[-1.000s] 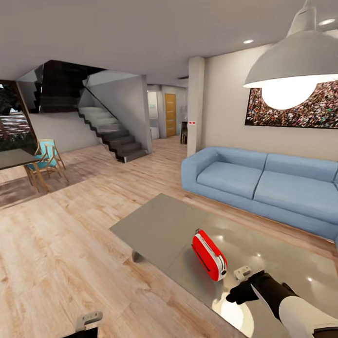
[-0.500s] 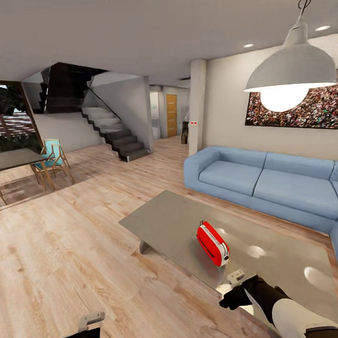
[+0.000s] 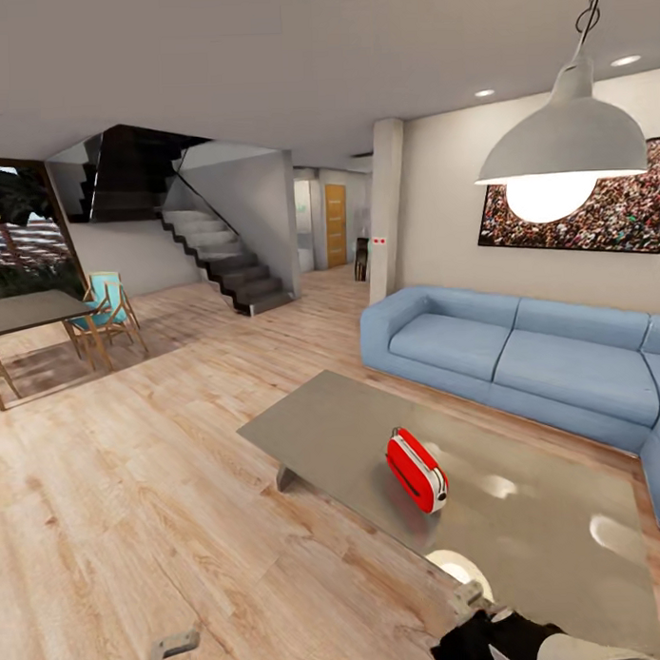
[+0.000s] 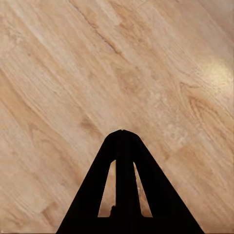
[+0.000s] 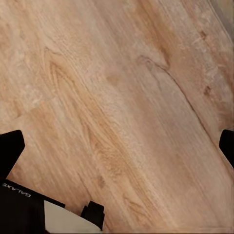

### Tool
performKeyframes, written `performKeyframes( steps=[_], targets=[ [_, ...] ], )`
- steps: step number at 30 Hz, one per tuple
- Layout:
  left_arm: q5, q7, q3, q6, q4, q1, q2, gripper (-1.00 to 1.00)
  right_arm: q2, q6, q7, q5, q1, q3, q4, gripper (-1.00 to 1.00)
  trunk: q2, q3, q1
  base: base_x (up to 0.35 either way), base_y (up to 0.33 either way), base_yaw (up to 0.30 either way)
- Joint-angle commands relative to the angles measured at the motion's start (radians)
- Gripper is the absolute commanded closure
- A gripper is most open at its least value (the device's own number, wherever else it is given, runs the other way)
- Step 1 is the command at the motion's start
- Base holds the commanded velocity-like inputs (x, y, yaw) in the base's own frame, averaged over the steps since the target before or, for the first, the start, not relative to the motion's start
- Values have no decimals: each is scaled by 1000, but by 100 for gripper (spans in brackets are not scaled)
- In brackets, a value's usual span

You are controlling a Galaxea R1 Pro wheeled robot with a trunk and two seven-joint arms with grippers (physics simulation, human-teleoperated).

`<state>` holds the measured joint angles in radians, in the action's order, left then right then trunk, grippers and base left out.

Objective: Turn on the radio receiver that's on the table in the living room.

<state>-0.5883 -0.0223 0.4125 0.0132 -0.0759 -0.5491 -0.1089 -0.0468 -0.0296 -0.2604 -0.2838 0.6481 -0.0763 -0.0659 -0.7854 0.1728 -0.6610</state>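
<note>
A: Radio [image 3: 417, 471] position?
B: On the table [image 3: 334, 435], mid-top, standing on edge. Table sits centre of the floor [image 3: 136, 489].
A: Behind it?
B: Sofa [image 3: 521, 361] along the right wall, picture [image 3: 592, 216] above it, lamp [image 3: 564, 151] hanging in front of the picture.
A: Left side?
B: Dining table [image 3: 30, 310] far left, chair [image 3: 105, 304] just beside it. Stairs [image 3: 223, 262] behind, doorway [image 3: 335, 224] right of the stairs.
</note>
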Motion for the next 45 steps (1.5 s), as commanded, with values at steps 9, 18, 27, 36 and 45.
performKeyframes(
  steps=[9,18,27,36,45],
  targets=[
    [122,7,69,185,-5,263,-28,100,4,99,205,4,-157,1,-9,-100,63,-29,35,0,0,0],
    [133,8,72,228,-2,325,-10,100,5,96,217,3,-193,1,-9,-100,63,-29,35,0,0,0],
    [134,5,72,225,-2,327,55,100,5,96,217,3,-194,1,-9,-100,63,-29,35,0,0,0],
    [133,2,71,226,-1,327,92,100,5,96,217,3,-194,1,-9,-100,63,-29,35,0,0,0],
    [133,2,71,226,-1,327,110,100,5,96,217,3,-194,1,-9,-100,63,-29,35,0,0,0]
  ],
)
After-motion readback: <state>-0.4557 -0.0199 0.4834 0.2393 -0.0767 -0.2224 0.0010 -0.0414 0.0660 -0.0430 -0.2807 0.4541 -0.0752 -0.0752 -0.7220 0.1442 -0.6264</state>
